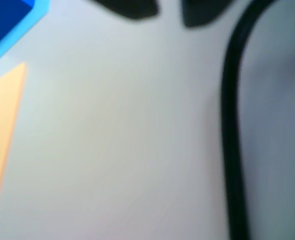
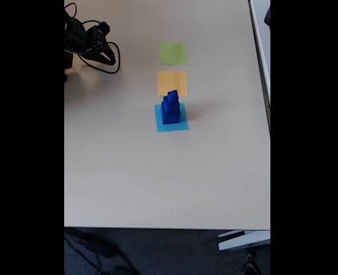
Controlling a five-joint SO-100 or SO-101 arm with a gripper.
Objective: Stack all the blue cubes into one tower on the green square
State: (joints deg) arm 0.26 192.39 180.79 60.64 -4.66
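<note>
Fixed view: pale table (image 2: pixel 157 183), dark floor (image 2: pixel 157 252) beneath it.

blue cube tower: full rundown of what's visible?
The tower is a stepped dark blue column of cubes, widest at the bottom, narrowest on top, matte and solid-looking. It stands upright on the light-blue square, beside the orange square, not on the green square. Nothing else touches it.
</note>
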